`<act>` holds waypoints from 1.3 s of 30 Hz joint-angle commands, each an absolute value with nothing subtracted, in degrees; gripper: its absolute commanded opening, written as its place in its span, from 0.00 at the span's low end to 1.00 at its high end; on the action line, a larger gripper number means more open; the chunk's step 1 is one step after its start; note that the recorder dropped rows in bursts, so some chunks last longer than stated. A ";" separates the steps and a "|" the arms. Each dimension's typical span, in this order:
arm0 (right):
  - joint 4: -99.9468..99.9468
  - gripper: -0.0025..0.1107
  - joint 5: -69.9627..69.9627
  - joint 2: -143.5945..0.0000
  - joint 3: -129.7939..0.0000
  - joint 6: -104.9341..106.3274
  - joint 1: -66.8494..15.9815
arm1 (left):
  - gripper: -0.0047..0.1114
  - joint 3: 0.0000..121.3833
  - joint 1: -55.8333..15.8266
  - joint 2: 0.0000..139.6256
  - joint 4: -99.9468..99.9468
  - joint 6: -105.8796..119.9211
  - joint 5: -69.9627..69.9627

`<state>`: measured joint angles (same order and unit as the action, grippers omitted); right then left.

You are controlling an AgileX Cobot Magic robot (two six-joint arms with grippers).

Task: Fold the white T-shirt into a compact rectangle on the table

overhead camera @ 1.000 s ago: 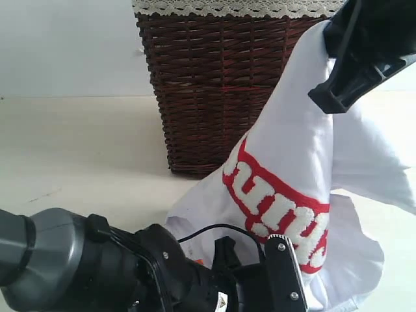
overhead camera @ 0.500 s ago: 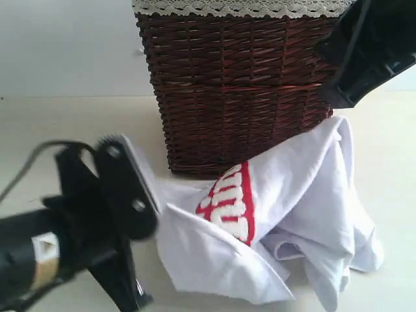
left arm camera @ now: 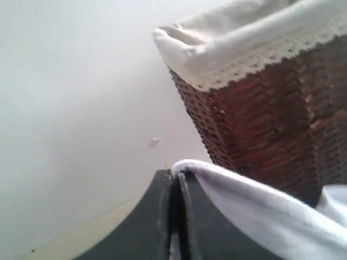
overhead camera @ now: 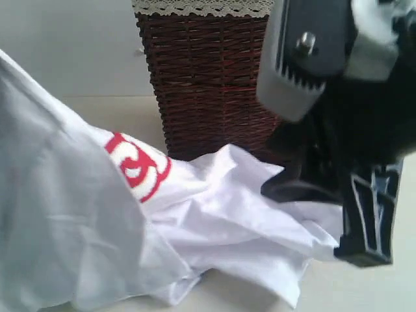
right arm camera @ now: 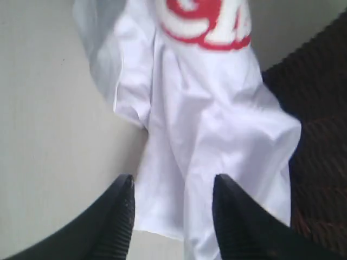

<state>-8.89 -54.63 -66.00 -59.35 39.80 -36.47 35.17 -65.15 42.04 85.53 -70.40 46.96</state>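
Over on the left, the left gripper (left arm camera: 174,176) is clamped tight on a fold of the white T-shirt (overhead camera: 221,208). It's holding that side up off the table (overhead camera: 396,286), so the cloth fills the near left corner. The red-edged lettering (overhead camera: 136,166) shows partway along. The rest of the shirt lies crumpled on the table right in front of the dark wicker basket (overhead camera: 208,78) with its lace trim (overhead camera: 201,8). On the right, the right gripper (right arm camera: 172,184) hangs over the shirt with its fingers (right arm camera: 122,211) spread apart, gripping nothing.
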 commanded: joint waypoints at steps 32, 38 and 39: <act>-7.81 0.52 -28.04 -100.90 -51.17 30.52 -54.01 | 0.04 38.65 -65.08 36.73 83.06 -59.99 45.95; 2.12 0.52 -32.44 -108.48 -59.36 17.63 -54.01 | 0.04 38.65 -65.08 36.73 81.64 -60.18 44.78; 2.12 0.52 -33.40 -109.34 -60.49 17.63 -54.01 | 0.04 38.65 -65.08 36.73 81.51 -60.18 44.78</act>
<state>0.00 -31.18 -107.31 -57.44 19.82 -53.90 38.05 -65.15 37.19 81.51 -59.78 45.54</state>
